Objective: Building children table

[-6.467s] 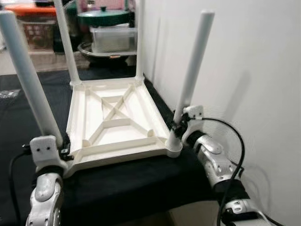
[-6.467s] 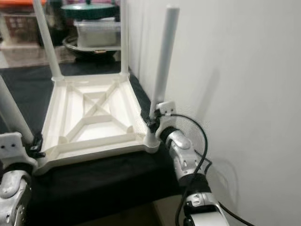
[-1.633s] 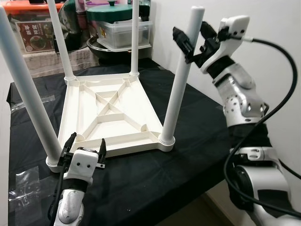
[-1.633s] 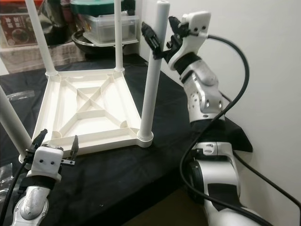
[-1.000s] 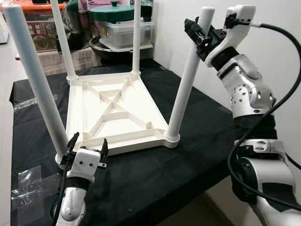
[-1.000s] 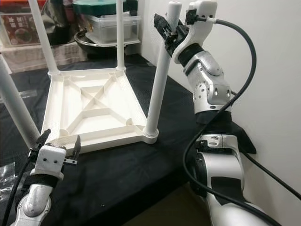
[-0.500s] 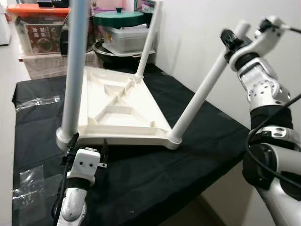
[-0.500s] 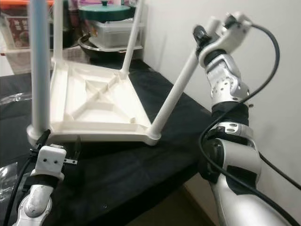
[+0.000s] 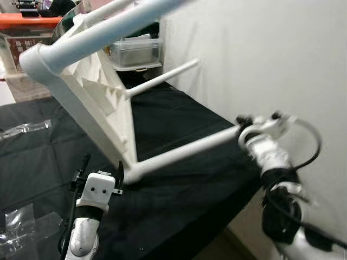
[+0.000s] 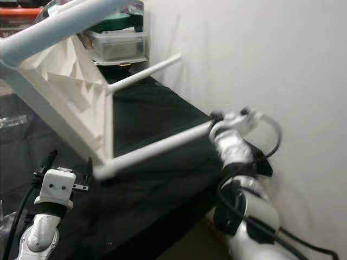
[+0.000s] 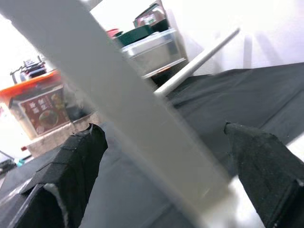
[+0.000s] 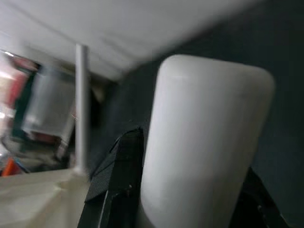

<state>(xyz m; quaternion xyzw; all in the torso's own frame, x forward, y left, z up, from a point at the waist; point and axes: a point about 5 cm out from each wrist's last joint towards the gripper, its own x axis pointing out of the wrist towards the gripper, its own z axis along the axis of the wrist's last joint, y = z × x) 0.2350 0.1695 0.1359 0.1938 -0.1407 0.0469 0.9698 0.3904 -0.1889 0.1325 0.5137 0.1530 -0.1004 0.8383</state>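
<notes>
Nearest, the left gripper (image 9: 99,172) hovers with its fingers spread and nothing between them, just beside the lower corner of the white plastic table (image 9: 97,103), likely waiting to steady that corner. The table stands tipped on its edge over the black cloth (image 9: 179,206), its ribbed underside turned toward the wall (image 9: 260,54). Out along the near leg (image 9: 184,153), the right gripper (image 9: 245,128) is clamped on the leg's rounded tip, apparently using it as a lever to roll the table upright. Beyond the table, a second leg (image 9: 162,79) points at the wall and storage tubs (image 9: 135,51) sit behind.
</notes>
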